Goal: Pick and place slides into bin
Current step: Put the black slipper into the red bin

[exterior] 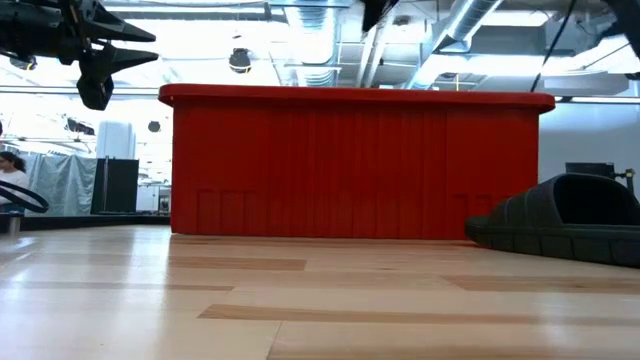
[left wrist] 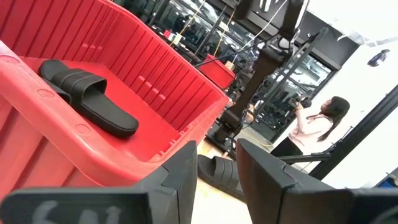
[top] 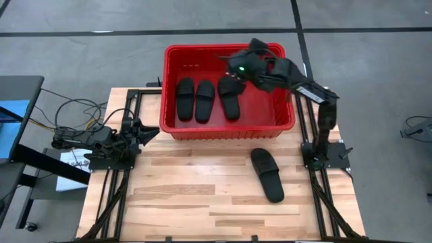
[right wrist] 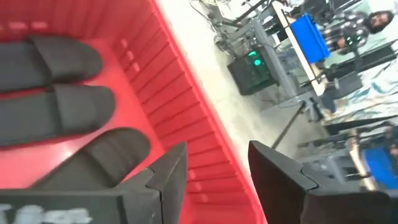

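Slides (top: 204, 99): three in bin (top: 283, 119) beneath right fingers (right wrist: 171, 168), released, empty.

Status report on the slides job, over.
Right gripper open, empty, over the bin. Left gripper open, waiting by the bin's left corner. Three slides binned; fourth slide on table, path clear.

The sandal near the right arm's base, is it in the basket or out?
Out. The sandal lies on the table, in front of the red basket.
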